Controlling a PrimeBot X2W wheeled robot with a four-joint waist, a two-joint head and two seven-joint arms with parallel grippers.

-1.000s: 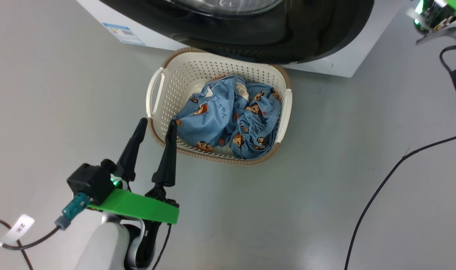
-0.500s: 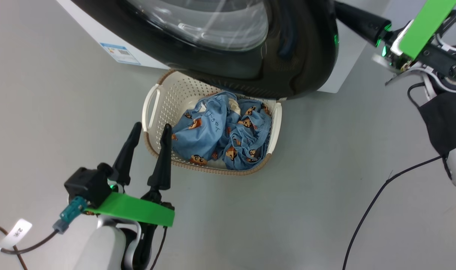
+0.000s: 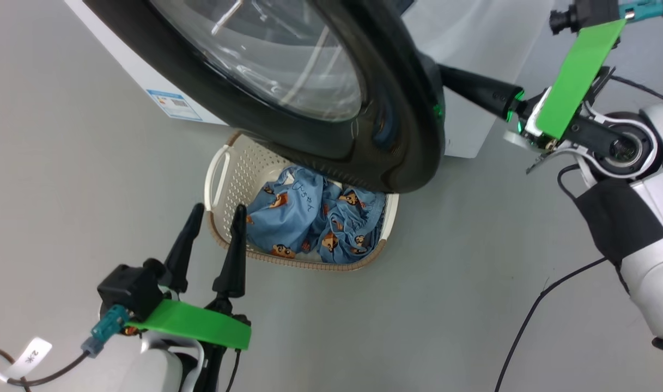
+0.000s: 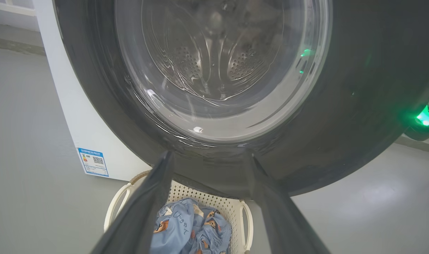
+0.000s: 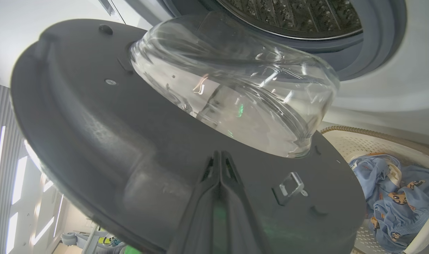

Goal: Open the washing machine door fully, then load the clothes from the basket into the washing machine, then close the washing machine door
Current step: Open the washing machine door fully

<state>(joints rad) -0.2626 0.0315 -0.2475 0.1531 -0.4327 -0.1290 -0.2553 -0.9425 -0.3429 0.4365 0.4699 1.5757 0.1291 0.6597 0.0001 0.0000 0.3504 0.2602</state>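
Closed right gripper (image 5: 219,155) touches inner face of the washing machine door (image 5: 94,123)

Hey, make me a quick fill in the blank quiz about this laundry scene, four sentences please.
The washing machine door stands ____, not latched.
The clothes lie in the ____.
The left pincer has its fingers spread ____.
The right pincer is ____, with its tips at the door's inner side.
Missing words: open; basket; apart; shut.
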